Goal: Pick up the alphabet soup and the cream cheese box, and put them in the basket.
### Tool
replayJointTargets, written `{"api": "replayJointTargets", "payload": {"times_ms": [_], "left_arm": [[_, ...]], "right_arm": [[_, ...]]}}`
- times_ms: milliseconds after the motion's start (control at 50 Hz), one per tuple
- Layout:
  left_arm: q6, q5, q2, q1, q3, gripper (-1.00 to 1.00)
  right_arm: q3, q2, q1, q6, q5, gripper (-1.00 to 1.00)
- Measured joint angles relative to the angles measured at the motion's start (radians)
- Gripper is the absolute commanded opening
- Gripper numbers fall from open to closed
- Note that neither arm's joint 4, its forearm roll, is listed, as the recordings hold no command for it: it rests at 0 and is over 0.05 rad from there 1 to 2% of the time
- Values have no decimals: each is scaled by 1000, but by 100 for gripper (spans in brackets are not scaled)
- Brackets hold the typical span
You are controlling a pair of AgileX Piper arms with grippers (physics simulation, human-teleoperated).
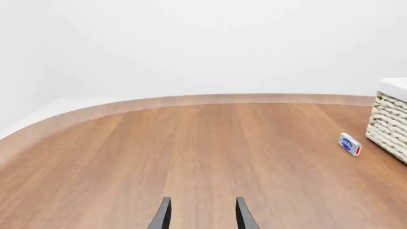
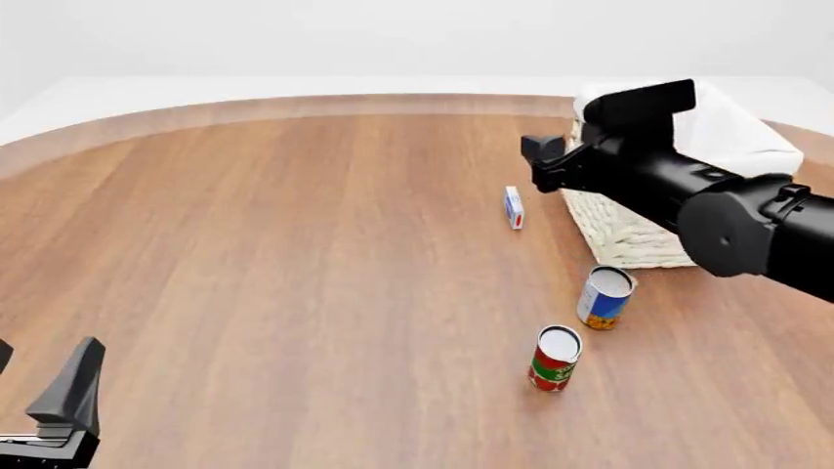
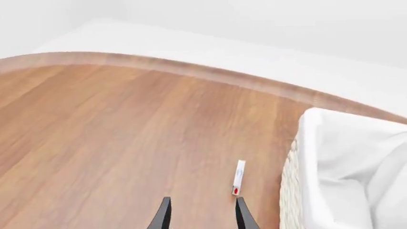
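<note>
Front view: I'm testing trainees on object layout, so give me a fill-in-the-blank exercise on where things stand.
1. The cream cheese box stands on the table just to the ____ of the basket.
2. The soup stands ____ the basket, not in it.
3. The can nearest the camera is the red and ____ one.

Missing words: left; outside; green

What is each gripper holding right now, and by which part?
Nothing. The left gripper and right gripper are both open and empty; the cream cheese box stands untouched on the table.
</note>
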Motion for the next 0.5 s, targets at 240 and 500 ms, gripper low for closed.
{"api": "replayJointTargets", "payload": {"times_ms": [240, 500], "left_arm": [[0, 0, 0, 0, 0, 100], [0, 0, 0, 0, 0, 100]], "right_arm": [[-128, 95, -23, 29, 53, 100], [-227, 190, -53, 60, 81, 100]]}}
